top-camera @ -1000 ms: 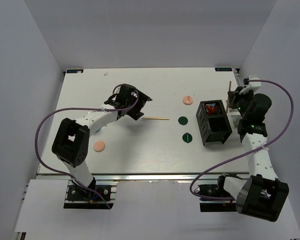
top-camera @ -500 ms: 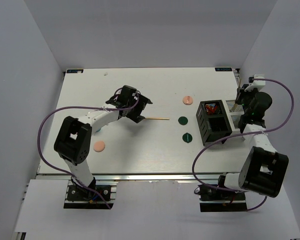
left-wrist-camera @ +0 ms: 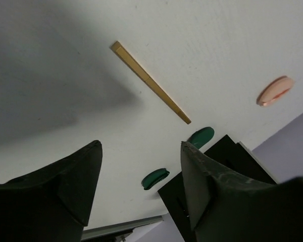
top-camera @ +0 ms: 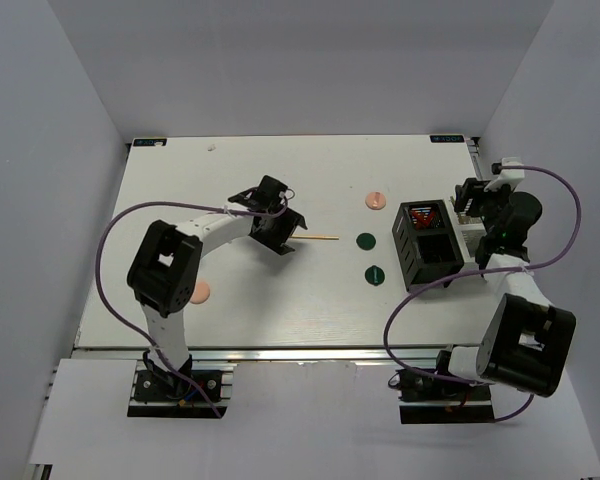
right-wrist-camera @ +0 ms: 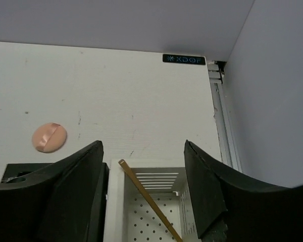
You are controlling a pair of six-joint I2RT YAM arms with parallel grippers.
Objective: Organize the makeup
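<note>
A thin tan stick (top-camera: pixel 318 238) (left-wrist-camera: pixel 150 83) lies flat on the table. My left gripper (top-camera: pixel 285 232) (left-wrist-camera: pixel 141 146) hovers at its left end, open and empty. Beyond it lie two dark green discs (top-camera: pixel 366 241) (top-camera: pixel 375 273) (left-wrist-camera: pixel 201 136) (left-wrist-camera: pixel 155 178). One peach-pink disc (top-camera: pixel 376 200) (left-wrist-camera: pixel 275 91) (right-wrist-camera: pixel 49 137) sits farther back, another (top-camera: pixel 198 291) near the left arm. Something red lies in the black box (top-camera: pixel 427 262). My right gripper (top-camera: pixel 467 200) (right-wrist-camera: pixel 144 146) is open above the white compartment (right-wrist-camera: pixel 113 201), where a second tan stick (right-wrist-camera: pixel 146 196) leans loose.
The black box and the white compartment (top-camera: pixel 470 238) stand together at the right of the table. The table's right rail (right-wrist-camera: pixel 223 131) and the side wall are close to my right gripper. The back edge carries a small dark label (right-wrist-camera: pixel 184 59).
My right gripper has opened and let go of the tan stick, which now rests in the white compartment. My left gripper has moved down towards the stick on the table, its jaws a little narrower.
</note>
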